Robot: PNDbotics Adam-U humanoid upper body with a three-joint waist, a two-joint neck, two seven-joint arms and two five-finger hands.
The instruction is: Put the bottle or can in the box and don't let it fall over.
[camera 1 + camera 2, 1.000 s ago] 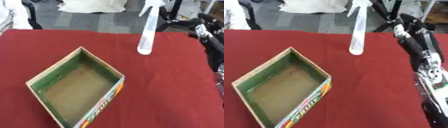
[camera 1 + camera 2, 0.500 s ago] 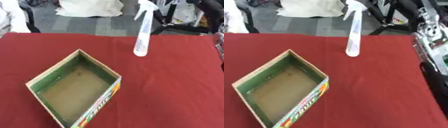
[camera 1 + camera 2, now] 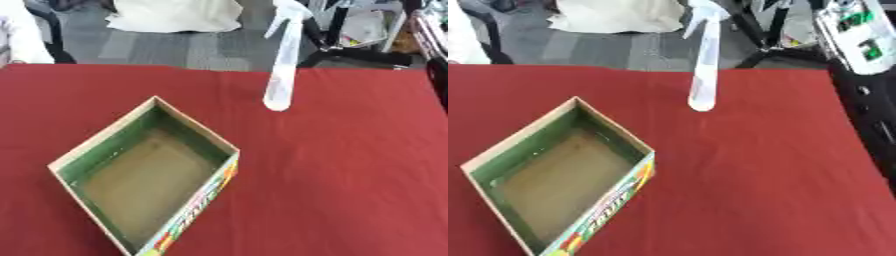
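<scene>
Fingers of neither hand show, only the right arm (image 3: 868, 95) now nearer the table's right edge, while the white spray bottle (image 3: 282, 70) stands untouched behind the empty box (image 3: 144, 172).

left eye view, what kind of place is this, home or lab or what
Probably a lab or workshop, not a home. A table with a red cloth holds only an open cardboard box and a white spray bottle; behind it are grey carpet and black equipment stands.
</scene>
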